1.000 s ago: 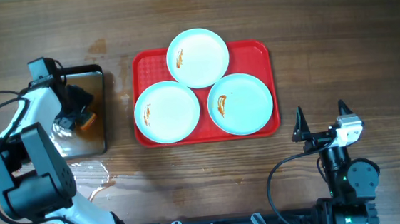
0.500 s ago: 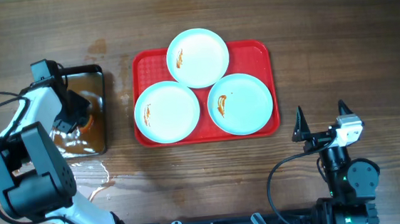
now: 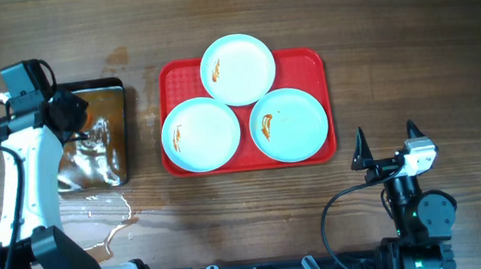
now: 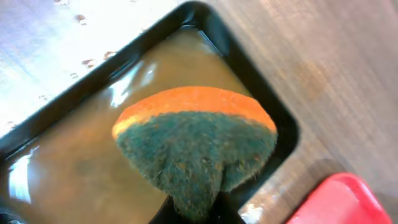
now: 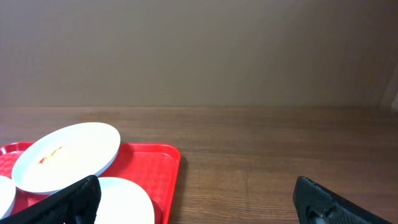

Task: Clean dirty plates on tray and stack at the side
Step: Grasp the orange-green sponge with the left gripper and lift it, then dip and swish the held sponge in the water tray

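Observation:
Three pale plates lie on the red tray (image 3: 310, 60): one at the back (image 3: 237, 69), one front left (image 3: 201, 134), one front right (image 3: 288, 125). Each carries a small orange-red smear. My left gripper (image 3: 70, 114) hangs over the black pan (image 3: 117, 86) of brownish water, shut on a sponge (image 4: 196, 143) with an orange body and a green scouring face. In the left wrist view the sponge fills the middle, pinched at the bottom by the left gripper (image 4: 198, 210). My right gripper (image 3: 387, 142) stands open and holds nothing, right of the tray's front corner.
Spilled water (image 3: 109, 215) glistens on the wood in front of the pan. The pan's rim (image 4: 264, 96) lies close to the tray's left edge (image 4: 339, 199). The right wrist view shows the tray's right edge (image 5: 174, 168), with bare wood beyond it.
My left gripper shut on the sponge in the pan and lifted it out, and the arm swung back and to the left. The right arm has not moved.

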Action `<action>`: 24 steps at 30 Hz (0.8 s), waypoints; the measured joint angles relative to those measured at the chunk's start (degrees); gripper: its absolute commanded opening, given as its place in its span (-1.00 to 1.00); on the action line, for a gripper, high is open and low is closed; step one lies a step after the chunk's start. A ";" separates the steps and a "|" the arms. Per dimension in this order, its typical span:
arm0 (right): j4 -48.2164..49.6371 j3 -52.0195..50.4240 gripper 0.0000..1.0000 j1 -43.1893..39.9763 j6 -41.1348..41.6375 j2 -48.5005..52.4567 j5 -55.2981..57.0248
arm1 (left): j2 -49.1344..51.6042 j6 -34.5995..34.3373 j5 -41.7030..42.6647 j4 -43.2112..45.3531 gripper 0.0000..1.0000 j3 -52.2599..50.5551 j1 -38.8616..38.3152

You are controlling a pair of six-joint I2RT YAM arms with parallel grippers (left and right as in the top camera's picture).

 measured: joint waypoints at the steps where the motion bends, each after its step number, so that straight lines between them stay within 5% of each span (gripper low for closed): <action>1: 0.00 0.00 1.00 0.00 0.00 0.00 0.00 | 0.22 0.00 1.18 1.29 -0.92 -0.09 0.13; 6: 0.00 0.00 0.99 0.00 0.00 0.00 0.00 | 3.02 -0.02 14.95 4.90 -0.92 -0.96 4.37; 14: 0.00 0.00 0.99 0.00 0.00 0.00 0.00 | 5.25 -0.20 41.64 -1.64 -0.92 -1.51 16.96; 24: 0.00 0.00 0.99 0.00 0.00 0.00 0.00 | 5.25 -1.66 56.68 -7.41 -0.92 -1.55 19.23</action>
